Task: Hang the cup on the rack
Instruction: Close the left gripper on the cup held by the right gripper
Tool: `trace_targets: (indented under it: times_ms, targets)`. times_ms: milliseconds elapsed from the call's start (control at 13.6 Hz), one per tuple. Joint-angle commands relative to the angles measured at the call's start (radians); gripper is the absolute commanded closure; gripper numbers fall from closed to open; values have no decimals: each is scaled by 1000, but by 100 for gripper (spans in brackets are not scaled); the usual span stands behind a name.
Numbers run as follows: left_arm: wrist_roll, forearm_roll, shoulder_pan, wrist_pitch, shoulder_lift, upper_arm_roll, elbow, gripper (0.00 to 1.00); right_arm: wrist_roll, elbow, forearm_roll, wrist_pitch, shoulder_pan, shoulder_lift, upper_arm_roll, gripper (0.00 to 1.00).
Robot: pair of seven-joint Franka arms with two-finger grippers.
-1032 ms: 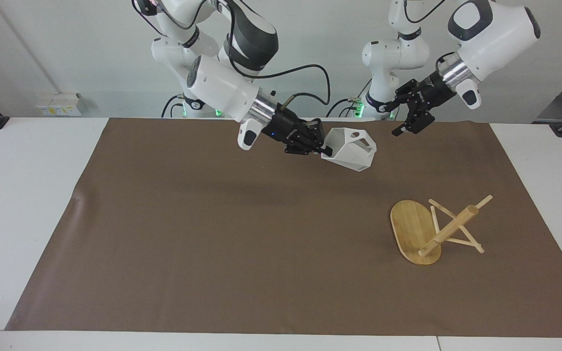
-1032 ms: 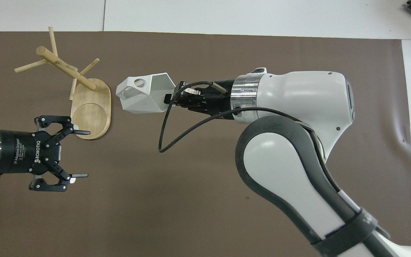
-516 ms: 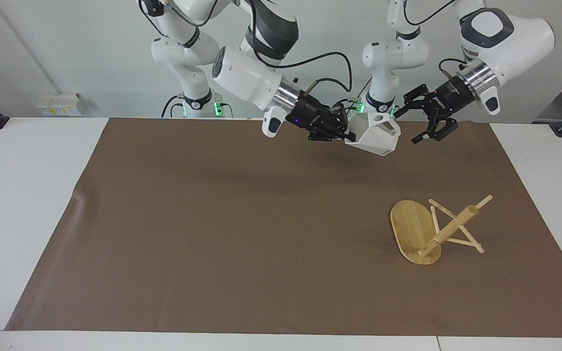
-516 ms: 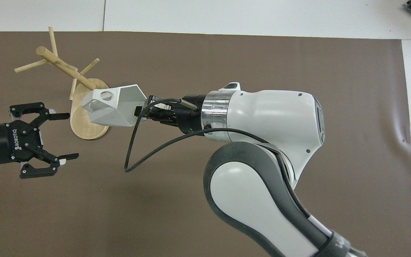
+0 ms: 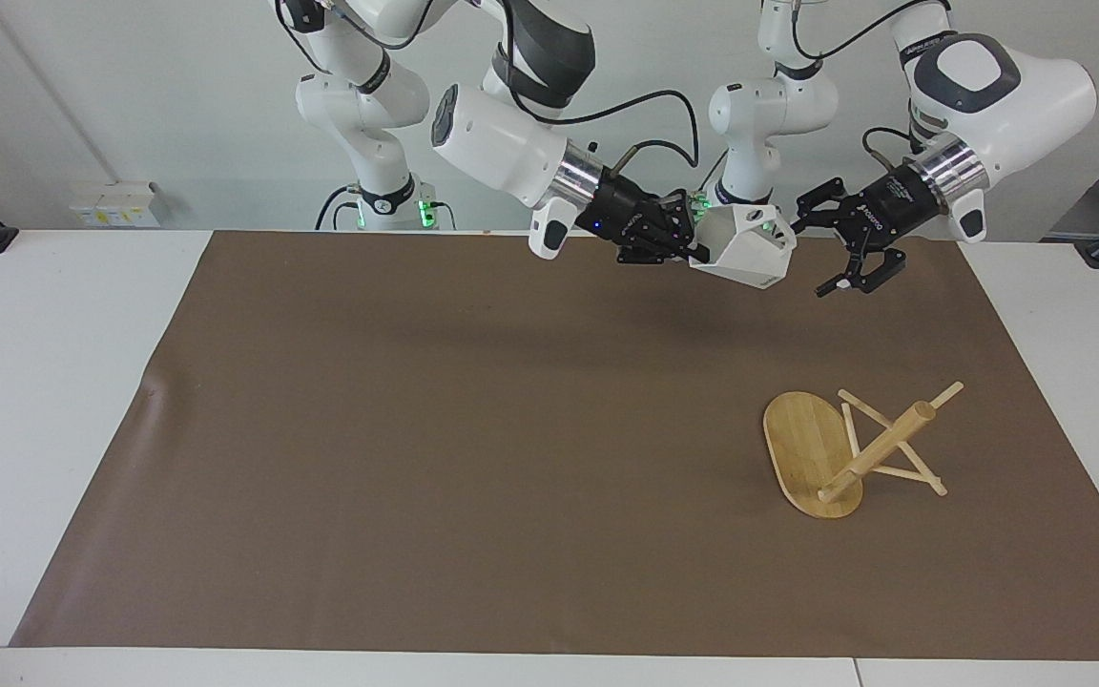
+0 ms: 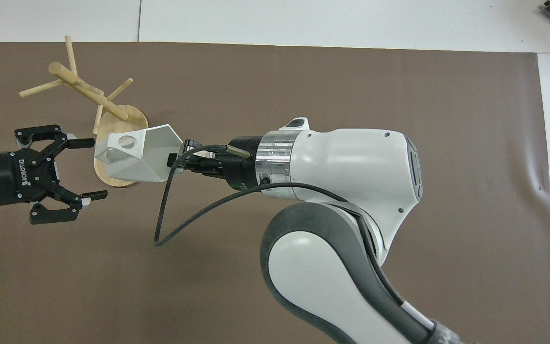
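Since a second ago the right gripper [image 5: 693,250] has carried the cup [image 5: 745,246] up and toward the left arm's end of the table, and the left gripper [image 5: 831,250] has swung in to meet it. Now the cup hangs in the air over the mat, well in from the edge nearest the robots, clamped at its wide open rim by the right gripper, so that its handle [image 6: 121,141] with the round hole points at the left gripper. That gripper's fingers [image 6: 82,142] are spread wide, level with the cup and just beside it but apart from it; this looks like a handover being set up, leaving the handle end free to grasp. The rack [image 5: 850,448] stands upright on the mat toward the left arm's end, its base [image 5: 802,448] flat and pegs in the air. In my judgement it already stands ready for hanging.
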Motion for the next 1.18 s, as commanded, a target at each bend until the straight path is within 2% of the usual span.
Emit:
trace_targets:
  times_ms: [0,442,1032,1106]
  targets:
    - [-4,-24,-9,-28,24,1,42,0,5,-6,25,20,-13,-2,19,100]
    - [62,-32,-72,-18,29,-1,45,0,5,-6,25,20,-13,-2,19,100]
    - [114,-44,-91,-9,27,-1,37,0,5,-6,25,20,-15,-2,19,100]
    - [115,-44,-94,-3,29,-1,37,7,7,-6,25,20,-15,-2,19,100]
